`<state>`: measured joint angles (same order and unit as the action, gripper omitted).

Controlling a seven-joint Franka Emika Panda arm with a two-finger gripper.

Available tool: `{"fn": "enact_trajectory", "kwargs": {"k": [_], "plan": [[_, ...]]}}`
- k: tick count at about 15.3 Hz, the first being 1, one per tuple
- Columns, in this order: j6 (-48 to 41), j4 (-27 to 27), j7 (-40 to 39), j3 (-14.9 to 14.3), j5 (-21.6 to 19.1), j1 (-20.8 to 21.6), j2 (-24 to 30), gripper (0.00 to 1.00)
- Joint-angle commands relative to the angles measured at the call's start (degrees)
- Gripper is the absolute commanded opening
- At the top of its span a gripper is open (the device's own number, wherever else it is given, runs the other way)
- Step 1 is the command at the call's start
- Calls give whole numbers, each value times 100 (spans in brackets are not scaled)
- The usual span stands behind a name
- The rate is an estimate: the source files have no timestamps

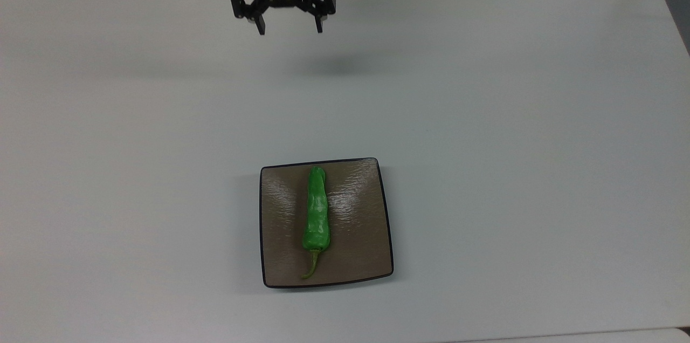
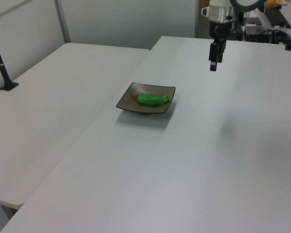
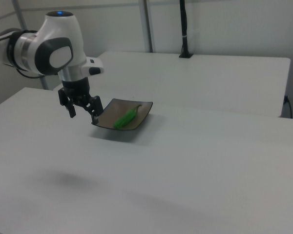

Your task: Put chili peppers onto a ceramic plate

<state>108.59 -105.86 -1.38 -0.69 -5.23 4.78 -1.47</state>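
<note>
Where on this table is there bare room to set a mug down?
The white table is bare on every side of the square brown ceramic plate, widest to the top view's left and right. The plate's middle is taken by the green chili pepper. The open black claw hangs over the far edge.

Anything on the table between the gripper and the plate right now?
Nothing: in the top view, bare white table separates the open gripper from the plate holding the pepper.

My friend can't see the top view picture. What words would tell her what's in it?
A green chili pepper lies on a square brown plate on a white table, stem toward the top view's bottom. The robot's open pincer hangs far from the plate, near the top edge.
</note>
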Motion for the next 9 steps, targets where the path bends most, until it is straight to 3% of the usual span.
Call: {"fn": "enact_trajectory", "kwargs": {"k": [1, 7, 9], "plan": [[-13, -295, 6, -2, 13, 6, 533, 100], [-303, -234, -65, -2, 109, 40, 595, 100], [-487, -234, -3, 60, 555, 67, 630, 100]]}}
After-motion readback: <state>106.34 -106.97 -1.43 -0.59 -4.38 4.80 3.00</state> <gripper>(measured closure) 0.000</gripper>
